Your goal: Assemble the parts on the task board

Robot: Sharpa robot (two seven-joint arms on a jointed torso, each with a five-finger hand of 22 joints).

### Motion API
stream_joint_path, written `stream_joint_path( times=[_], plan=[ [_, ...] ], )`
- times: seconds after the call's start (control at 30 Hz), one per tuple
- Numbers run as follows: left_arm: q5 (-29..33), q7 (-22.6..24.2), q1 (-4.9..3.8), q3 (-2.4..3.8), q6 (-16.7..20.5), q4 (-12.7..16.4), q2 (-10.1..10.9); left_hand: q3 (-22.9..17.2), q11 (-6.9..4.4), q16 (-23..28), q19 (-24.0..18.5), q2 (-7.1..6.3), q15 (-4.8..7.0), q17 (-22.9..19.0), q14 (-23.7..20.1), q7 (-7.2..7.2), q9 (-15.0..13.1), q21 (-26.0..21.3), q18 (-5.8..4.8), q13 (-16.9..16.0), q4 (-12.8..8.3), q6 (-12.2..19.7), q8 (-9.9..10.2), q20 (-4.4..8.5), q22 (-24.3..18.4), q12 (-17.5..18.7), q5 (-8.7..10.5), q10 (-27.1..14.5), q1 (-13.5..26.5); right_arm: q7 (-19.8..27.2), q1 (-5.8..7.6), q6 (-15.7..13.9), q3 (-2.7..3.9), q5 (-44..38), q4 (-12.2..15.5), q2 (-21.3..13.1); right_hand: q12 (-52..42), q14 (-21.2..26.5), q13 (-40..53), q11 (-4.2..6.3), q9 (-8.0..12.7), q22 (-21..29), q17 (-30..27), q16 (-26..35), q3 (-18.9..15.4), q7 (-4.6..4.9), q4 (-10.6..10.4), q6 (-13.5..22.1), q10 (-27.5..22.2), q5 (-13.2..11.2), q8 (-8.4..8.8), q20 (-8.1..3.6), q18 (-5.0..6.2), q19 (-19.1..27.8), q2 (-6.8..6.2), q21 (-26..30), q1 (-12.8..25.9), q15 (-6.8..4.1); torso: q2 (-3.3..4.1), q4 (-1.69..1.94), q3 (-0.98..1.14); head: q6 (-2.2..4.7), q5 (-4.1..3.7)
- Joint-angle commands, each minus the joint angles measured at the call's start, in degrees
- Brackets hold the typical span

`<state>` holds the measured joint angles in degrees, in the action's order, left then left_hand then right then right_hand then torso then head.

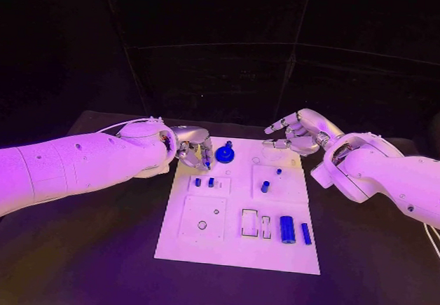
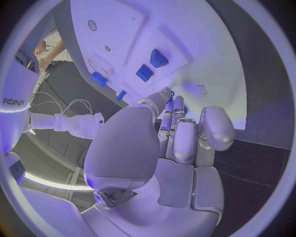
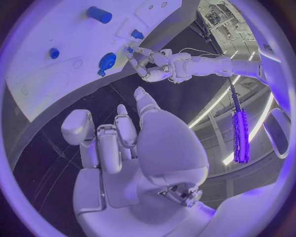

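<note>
Because the left hand (image 1: 192, 150) is hovering at the far left corner of the task board (image 1: 238, 252) with a small blue part (image 1: 206, 164) apparently pinched at its downward fingertips, the main risk, as I judge it, is that the piece is slipping or tilting before it is reaching a seat; the pinch looks slight, and the fingers are partly hiding the part from the head camera. The right wrist view is showing those fingertips (image 3: 131, 51) closed on something blue just beside the round blue disc (image 3: 106, 62), so a second danger is the hand nudging that disc as it is lowering.

The board is lying flat in the middle of the black table (image 1: 91, 256), white, with raised square panels and cut-out slots. On it, two short blue pegs (image 1: 204, 182) are standing in the left middle panel, another small peg (image 1: 265, 186) is sitting in the right middle panel, and a thick blue cylinder (image 1: 287, 229) with a thinner blue bar (image 1: 306, 233) beside it are lying near the right edge, next to two empty rectangular slots (image 1: 249, 223). Much therefore seems to be waiting for assembly.

The right hand (image 1: 294, 133) is hanging above the far right corner of the board, its fingers spread and holding nothing.
</note>
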<state>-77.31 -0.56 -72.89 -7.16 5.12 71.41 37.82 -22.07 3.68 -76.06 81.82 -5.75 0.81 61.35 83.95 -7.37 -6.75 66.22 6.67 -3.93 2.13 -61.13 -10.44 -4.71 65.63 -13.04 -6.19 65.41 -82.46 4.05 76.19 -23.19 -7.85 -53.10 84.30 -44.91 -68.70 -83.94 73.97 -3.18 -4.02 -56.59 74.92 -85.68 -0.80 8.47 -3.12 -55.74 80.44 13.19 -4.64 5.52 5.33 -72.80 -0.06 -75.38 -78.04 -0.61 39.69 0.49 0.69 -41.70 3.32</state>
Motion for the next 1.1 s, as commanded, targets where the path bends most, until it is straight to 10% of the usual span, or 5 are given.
stream_joint_path(
  times=[0.03,1.1],
  plan=[
    [-0.74,-0.44,-0.04,-0.06,-1.03,-0.18,-0.21,-0.44,0.07,-0.12,0.18,-0.39,0.32,-0.04,1.14,-0.01,0.04,0.0,-0.87,-0.05,0.04,-0.45,0.2,0.05,-0.07,0.36,0.34,0.49,0.25,0.37,0.12,-0.22,0.03,0.11,0.04,0.07,-0.02,-4.14,-0.1,-0.13,0.05,-0.02,6.38,0.23,-0.29,-0.02,0.18,-0.36,-0.35,0.23,0.31,-0.11,0.9,0.35,0.57,0.3,-0.18,-0.26,-0.01,0.02,0.03,-0.06,-0.01],
    [-0.8,-0.36,-0.02,-0.46,-1.74,-0.1,-0.9,-0.66,0.09,-0.09,0.14,-0.72,0.29,-0.26,1.08,-0.02,0.12,0.04,-0.89,-0.06,-0.09,-0.49,0.37,0.04,0.01,0.66,0.72,0.65,0.66,0.18,0.12,-0.29,0.03,-0.12,0.0,0.21,-0.03,-4.15,-0.1,-0.11,0.05,0.01,6.39,0.23,-0.28,-0.03,0.22,-0.37,-0.33,0.32,0.32,-0.12,0.91,0.34,0.67,0.33,-0.32,-0.27,-0.03,0.01,0.03,-0.43,-0.1]
  ],
)
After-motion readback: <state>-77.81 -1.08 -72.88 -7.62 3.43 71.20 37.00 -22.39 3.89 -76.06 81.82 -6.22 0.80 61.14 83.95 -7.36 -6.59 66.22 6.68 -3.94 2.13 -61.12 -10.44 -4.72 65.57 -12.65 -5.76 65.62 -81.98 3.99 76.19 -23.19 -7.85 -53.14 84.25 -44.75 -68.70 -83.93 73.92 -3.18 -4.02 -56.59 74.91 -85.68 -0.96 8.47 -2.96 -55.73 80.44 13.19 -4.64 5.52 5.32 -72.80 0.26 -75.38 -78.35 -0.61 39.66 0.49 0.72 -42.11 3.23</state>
